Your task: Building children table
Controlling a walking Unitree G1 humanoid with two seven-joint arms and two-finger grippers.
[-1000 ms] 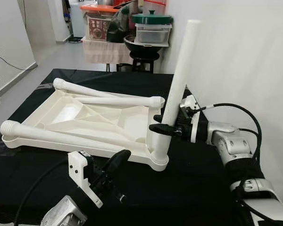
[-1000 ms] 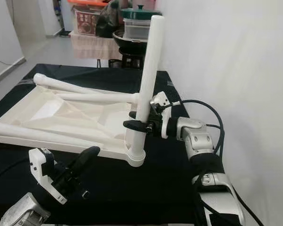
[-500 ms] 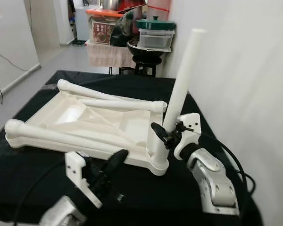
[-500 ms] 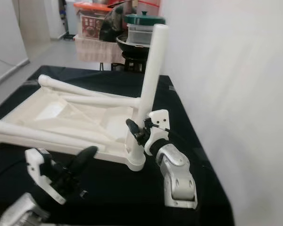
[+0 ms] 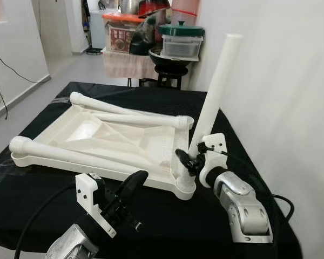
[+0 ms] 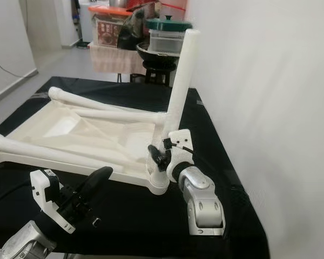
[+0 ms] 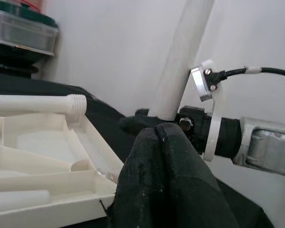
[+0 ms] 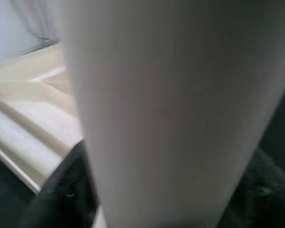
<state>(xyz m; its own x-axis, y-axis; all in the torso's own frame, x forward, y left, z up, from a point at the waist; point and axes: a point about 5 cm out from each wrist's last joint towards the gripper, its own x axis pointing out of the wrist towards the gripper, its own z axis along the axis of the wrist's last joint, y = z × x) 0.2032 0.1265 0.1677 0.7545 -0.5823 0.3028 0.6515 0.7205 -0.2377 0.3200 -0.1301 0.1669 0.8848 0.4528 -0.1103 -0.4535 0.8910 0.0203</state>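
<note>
A white children's table top (image 5: pixel 97 135) lies upside down on the black-covered table (image 5: pixel 248 145). One white leg (image 5: pixel 216 91) stands upright in its near right corner socket. My right gripper (image 5: pixel 190 162) is shut on this leg just above the socket, and the leg (image 8: pixel 171 109) sits close between its dark fingers (image 8: pixel 66 190). One loose leg (image 5: pixel 70 154) lies along the top's near side and two more (image 5: pixel 135 117) lie at its far side. My left gripper (image 5: pixel 132 183) is shut on nothing, hovering just in front of the top's near edge.
A white wall (image 5: pixel 281 81) runs close along the table's right side. Behind the table stands a stool with pots and lidded containers (image 5: pixel 175 40). Grey floor (image 5: pixel 59 70) opens to the left. A black cable (image 5: pixel 38 216) trails from my left arm.
My right arm has swung from the right side round to the near side, and its gripper now sits lower on the upright leg. The camera has shifted a little. The left gripper stays put.
</note>
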